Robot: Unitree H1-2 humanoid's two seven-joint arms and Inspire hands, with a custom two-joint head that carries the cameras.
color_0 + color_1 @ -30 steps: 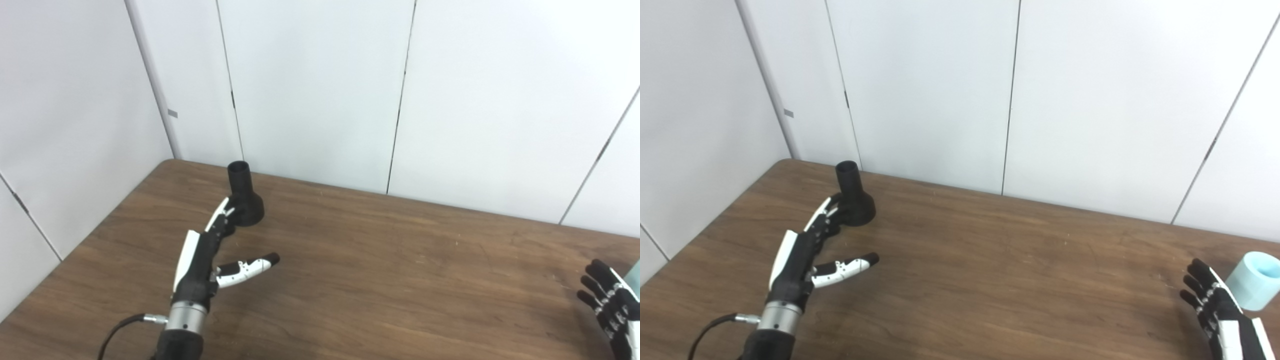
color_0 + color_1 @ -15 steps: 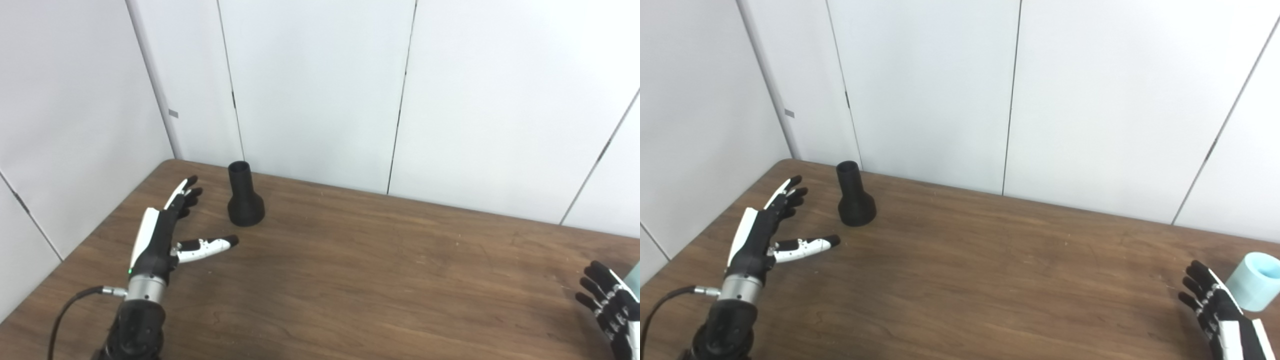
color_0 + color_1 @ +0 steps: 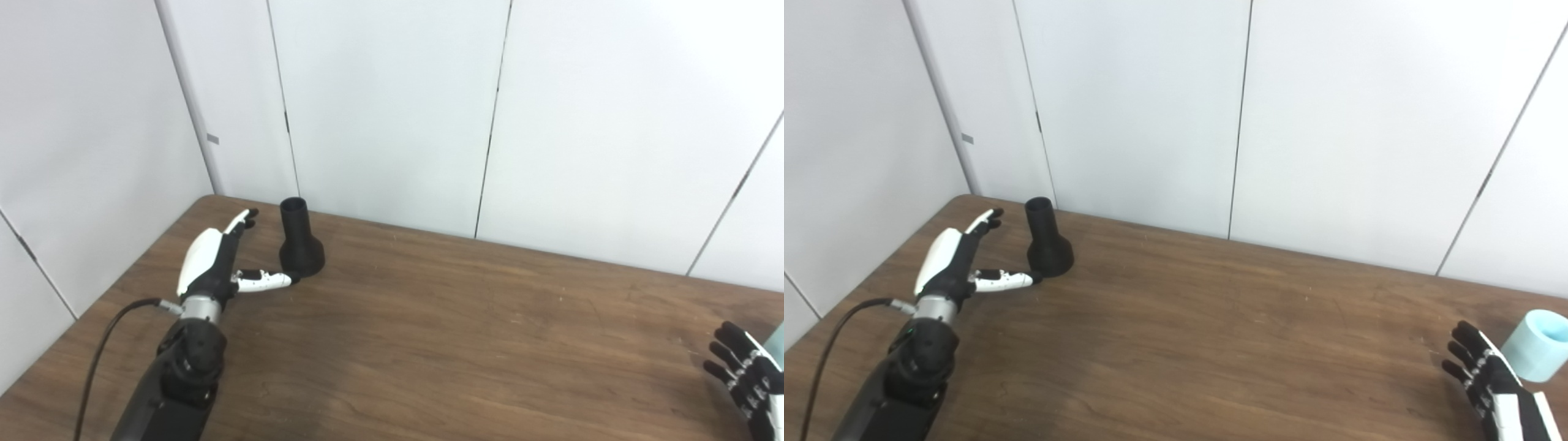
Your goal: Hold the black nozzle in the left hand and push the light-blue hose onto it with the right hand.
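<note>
While the left hand [image 3: 211, 266] spreads its fingers [image 3: 245, 217] empty, the black nozzle [image 3: 299, 240] stands upright just beside them

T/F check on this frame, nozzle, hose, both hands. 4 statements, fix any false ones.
1. The black nozzle stands upright on the table, wide end down. True.
2. The left hand has the nozzle lifted off the table. False: the hand is open beside it, thumb tip at the base.
3. The light-blue hose is already pushed onto the nozzle. False: it sits at the far right, well apart from the nozzle.
4. The right hand is open, next to the hose, holding nothing. True.
</note>
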